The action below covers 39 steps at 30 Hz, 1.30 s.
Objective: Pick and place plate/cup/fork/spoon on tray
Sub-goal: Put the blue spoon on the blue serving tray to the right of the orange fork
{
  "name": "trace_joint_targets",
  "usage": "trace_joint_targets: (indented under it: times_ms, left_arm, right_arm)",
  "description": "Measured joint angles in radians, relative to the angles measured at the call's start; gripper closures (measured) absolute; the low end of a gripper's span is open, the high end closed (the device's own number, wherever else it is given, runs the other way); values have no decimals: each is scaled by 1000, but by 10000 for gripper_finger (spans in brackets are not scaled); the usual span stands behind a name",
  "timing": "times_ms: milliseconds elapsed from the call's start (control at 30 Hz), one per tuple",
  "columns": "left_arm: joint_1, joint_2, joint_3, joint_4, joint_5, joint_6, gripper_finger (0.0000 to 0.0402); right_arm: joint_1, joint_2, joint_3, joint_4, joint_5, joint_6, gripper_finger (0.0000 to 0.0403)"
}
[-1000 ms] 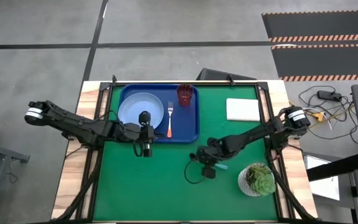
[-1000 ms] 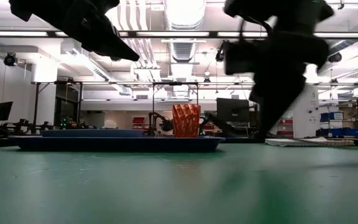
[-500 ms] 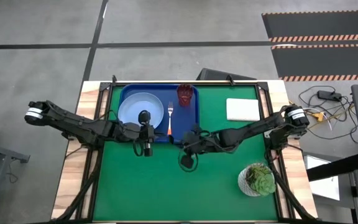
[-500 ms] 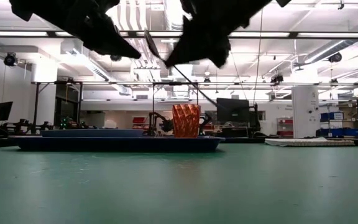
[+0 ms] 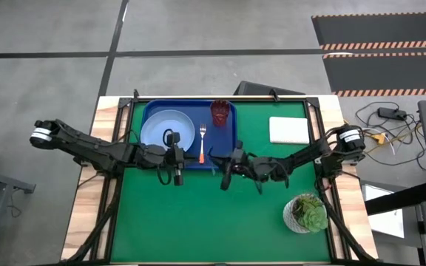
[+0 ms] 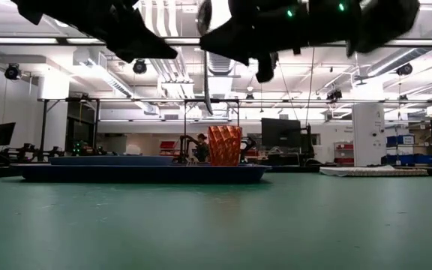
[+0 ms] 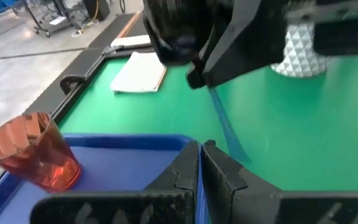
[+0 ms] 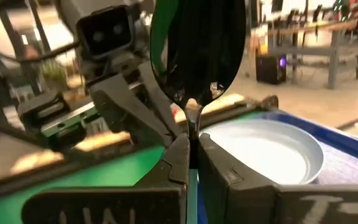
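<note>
Right tool, we see, is clenched on the spoon, raised off the desk just beside the tray, which carries plate, fork and cup. Left tool hangs closed, holding nothing, at the tray's near rim.

Tableware on the dark-blue tray, spoon held in the air

The dark-blue rectangular tray sits at the table's far side, left of centre. On it, the round pale-blue plate lies flat at the left, the orange-handled fork lies beside it with tines pointing to the far edge, and the reddish textured cup stands upright in the far right corner. The spoon, light-blue handled, hangs clamped above the tray's near right corner, its silver bowl clear of the tray.
</note>
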Motion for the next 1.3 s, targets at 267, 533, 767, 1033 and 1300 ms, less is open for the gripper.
trace_joint_targets:
  times_ms: [267,533,767,1033,1300]
  left_arm:
    - [0,91,-1,160,59,-1,402]
    - [28,167,14,190,56,-29,348]
    - [56,193,12,196,31,-44,253]
    - [56,267,8,338,63,-1,226]
    - [64,285,10,344,65,33,268]
  right_arm:
    - [1,94,-46,205,55,-1,394]
    - [1,118,-16,200,69,-39,394]
    - [0,121,1,200,76,-58,394]
    - [0,148,61,200,76,-130,394]
    - [1,164,89,191,95,-168,394]
